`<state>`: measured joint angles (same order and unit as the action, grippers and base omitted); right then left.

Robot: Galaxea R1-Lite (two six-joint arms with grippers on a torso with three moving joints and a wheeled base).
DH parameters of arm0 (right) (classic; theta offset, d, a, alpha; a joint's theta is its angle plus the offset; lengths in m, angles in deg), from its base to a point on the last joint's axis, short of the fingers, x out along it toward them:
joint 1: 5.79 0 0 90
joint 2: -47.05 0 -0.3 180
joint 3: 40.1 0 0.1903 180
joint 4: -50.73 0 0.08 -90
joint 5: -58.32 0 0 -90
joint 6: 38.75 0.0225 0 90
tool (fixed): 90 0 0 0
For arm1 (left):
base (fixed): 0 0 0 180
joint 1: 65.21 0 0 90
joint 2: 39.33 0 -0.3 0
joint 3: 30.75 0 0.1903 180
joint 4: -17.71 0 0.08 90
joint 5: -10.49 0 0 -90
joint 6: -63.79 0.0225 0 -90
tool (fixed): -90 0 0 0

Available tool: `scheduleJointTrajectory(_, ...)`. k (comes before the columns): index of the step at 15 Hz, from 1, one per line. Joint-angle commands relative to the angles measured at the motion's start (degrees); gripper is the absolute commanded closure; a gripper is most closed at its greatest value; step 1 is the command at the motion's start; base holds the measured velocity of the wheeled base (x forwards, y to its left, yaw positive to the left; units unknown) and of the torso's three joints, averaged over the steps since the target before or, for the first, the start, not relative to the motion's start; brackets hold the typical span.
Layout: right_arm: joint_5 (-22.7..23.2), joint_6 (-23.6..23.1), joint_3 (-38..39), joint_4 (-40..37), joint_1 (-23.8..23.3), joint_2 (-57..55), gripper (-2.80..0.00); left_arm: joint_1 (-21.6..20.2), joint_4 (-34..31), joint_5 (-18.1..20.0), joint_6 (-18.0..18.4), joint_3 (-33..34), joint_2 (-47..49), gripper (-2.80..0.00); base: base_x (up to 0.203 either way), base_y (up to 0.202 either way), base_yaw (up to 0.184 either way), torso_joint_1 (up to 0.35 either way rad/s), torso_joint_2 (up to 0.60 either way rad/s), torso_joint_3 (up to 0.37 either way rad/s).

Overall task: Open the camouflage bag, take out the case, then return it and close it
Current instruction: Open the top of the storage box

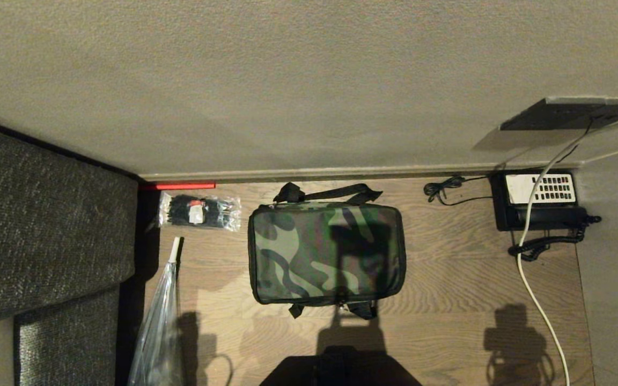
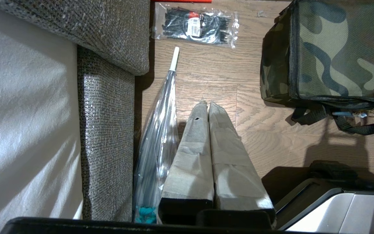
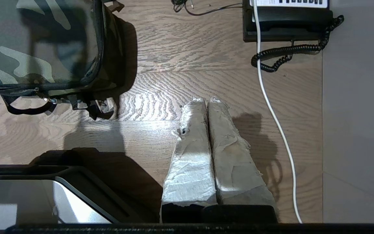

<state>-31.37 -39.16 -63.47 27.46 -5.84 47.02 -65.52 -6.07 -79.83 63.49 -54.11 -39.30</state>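
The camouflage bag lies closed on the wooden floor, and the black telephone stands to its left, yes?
Not quite. The head view shows the black telephone to the right of the closed camouflage bag, on the wooden floor.

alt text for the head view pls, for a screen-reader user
A closed camouflage bag lies on a wooden floor near the wall, strap handles at both long sides. On the robot's left are a clear packet of black ties, a folded transparent umbrella and a grey sofa; on its right, a black telephone with a white cable. Neither gripper shows.
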Motion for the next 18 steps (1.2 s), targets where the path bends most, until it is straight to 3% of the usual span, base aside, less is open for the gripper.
scheduleJointTrajectory(1,0.04,-0.02,0.0,0.07,0.05,0.29,0.0,-0.04,-0.02,-0.02,0.04,0.09,-0.11,0.0,0.0,0.0,0.0,0.0,0.0,0.0)
scheduleJointTrajectory(11,0.04,-0.02,0.0,-0.01,0.05,0.29,0.0,-0.04,0.06,-0.11,-0.22,0.18,-0.11,0.0,0.0,0.0,0.0,0.0,0.0,0.0)
scheduleJointTrajectory(18,0.04,-0.02,0.0,-0.01,0.05,0.29,0.0,-0.04,0.14,-0.02,-0.15,0.18,-0.11,0.0,-0.156,0.0,0.0,-0.001,0.0,0.001)
